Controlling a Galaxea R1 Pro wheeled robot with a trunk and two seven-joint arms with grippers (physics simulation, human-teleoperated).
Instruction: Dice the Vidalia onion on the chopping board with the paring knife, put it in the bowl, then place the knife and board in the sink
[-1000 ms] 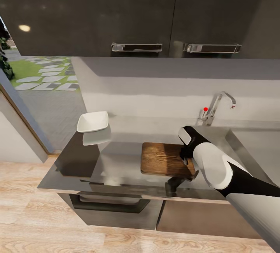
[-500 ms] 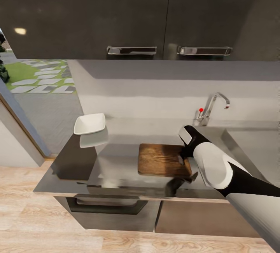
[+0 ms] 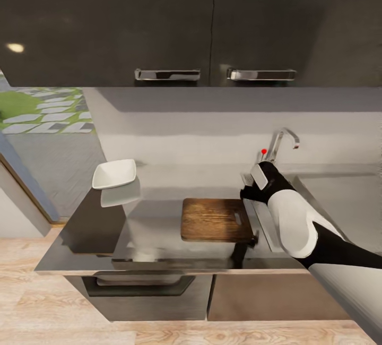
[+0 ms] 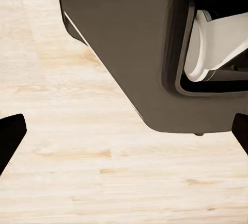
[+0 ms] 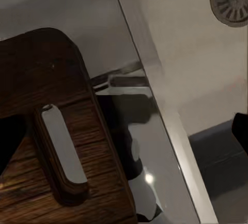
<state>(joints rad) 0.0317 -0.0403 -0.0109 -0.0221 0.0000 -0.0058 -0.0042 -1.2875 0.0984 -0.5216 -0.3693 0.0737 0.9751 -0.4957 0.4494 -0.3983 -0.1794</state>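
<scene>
Chopping board (image 3: 215,220) lies flat on the grey table (image 3: 154,217), beside the sink (image 5: 206,63), slot handle toward the basin; right claw (image 5: 124,131) spread wide above it; white bowl (image 3: 113,173) well apart.

One chopping board (image 3: 215,220), one bowl (image 3: 113,173), one faucet (image 3: 279,140), two cabinet handles (image 3: 167,74).

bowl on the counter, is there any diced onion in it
No, in the head view the white bowl near the left end of the countertop looks empty.
</scene>
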